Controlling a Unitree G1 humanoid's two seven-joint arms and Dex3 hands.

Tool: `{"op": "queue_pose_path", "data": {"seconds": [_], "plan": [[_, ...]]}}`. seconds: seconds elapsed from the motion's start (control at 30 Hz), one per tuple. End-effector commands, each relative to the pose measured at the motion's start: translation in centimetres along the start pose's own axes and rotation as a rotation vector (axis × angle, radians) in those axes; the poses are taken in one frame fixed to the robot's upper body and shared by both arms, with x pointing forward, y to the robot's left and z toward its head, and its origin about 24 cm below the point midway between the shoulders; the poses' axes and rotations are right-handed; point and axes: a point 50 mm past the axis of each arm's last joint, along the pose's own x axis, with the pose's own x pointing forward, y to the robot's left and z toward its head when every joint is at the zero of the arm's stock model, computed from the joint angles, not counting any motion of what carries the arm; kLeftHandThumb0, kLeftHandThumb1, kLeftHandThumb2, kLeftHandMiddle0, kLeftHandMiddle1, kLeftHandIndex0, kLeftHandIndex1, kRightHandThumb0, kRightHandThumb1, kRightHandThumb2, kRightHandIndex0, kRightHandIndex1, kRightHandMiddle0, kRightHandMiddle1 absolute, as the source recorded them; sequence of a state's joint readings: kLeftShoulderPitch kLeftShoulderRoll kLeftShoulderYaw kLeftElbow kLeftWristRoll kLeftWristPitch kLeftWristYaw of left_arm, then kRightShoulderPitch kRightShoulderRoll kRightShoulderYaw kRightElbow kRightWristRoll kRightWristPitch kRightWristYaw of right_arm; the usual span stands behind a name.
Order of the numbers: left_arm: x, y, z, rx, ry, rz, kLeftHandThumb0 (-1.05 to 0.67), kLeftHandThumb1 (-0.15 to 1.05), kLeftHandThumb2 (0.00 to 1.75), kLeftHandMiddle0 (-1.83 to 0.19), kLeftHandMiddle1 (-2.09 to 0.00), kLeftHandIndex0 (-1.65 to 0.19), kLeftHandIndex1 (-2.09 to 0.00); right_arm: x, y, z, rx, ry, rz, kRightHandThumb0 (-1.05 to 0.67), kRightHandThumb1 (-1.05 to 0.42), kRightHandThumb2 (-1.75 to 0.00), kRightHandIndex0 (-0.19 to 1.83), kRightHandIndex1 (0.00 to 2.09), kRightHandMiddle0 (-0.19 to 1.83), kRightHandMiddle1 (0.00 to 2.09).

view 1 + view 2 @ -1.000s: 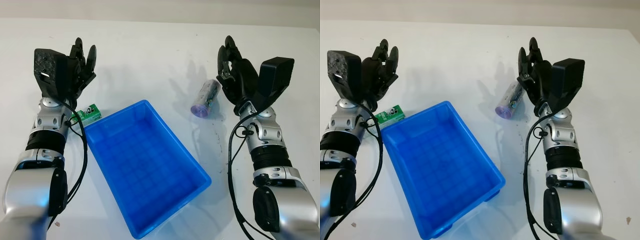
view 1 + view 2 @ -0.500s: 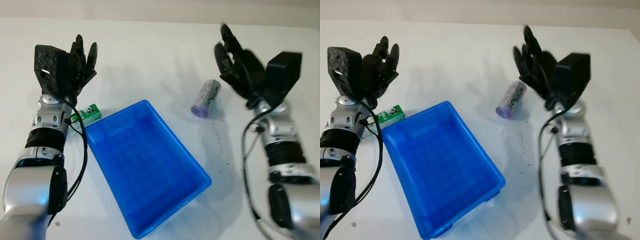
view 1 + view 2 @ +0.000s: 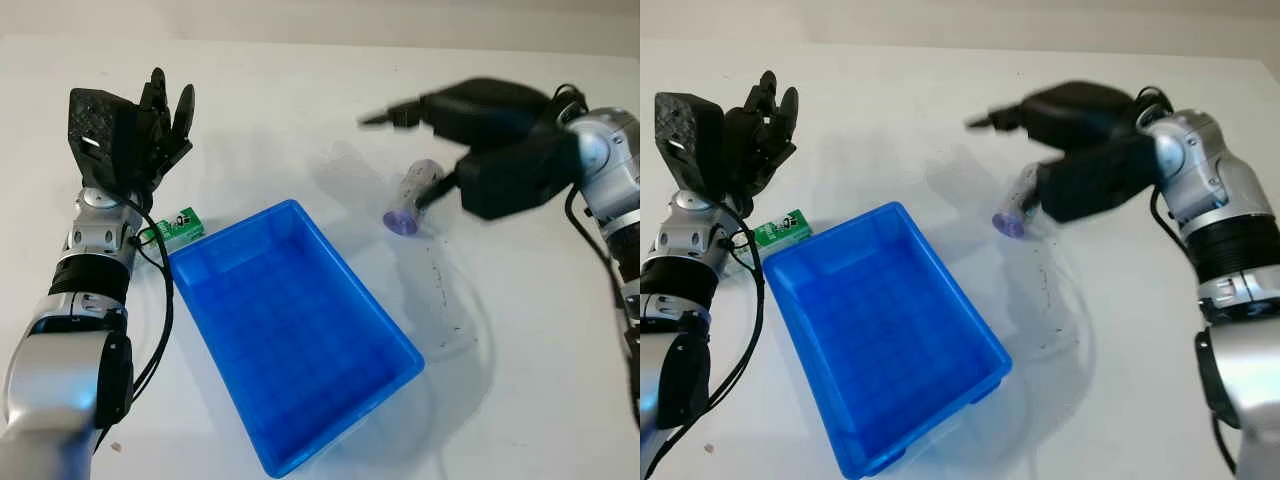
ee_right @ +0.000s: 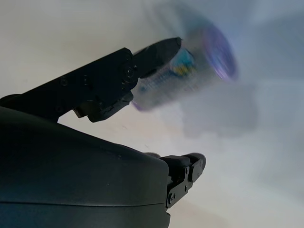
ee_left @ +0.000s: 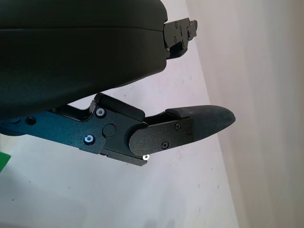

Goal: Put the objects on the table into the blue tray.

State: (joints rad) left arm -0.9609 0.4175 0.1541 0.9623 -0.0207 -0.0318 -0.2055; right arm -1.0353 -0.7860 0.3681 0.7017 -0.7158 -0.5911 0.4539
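A clear plastic cylinder with a purple cap (image 3: 411, 196) lies on the white surface (image 3: 300, 120) right of the blue plastic tray (image 3: 290, 330), long axis pointing away from it. The open right hand (image 3: 470, 110) hovers just above it; the open left hand (image 3: 150, 130) is well apart.

White table (image 3: 270, 130) — blue tray (image 3: 290, 400), green box (image 3: 178, 224), purple-capped cylinder (image 3: 410, 195).
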Motion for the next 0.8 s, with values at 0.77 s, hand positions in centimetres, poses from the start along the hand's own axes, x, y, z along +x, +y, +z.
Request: {"op": "queue_pose_path", "data": {"seconds": [0.77], "plan": [[0.0,0.3,0.1,0.025,-0.004,-0.013,-0.72,1.05,0.64,0.19,0.00,0.19,0.00,1.0,5.2,-0.5,0.059,-0.027,-0.088,-0.16,-0.92,-0.06,0.58,0.19,0.58,0.13]]}}
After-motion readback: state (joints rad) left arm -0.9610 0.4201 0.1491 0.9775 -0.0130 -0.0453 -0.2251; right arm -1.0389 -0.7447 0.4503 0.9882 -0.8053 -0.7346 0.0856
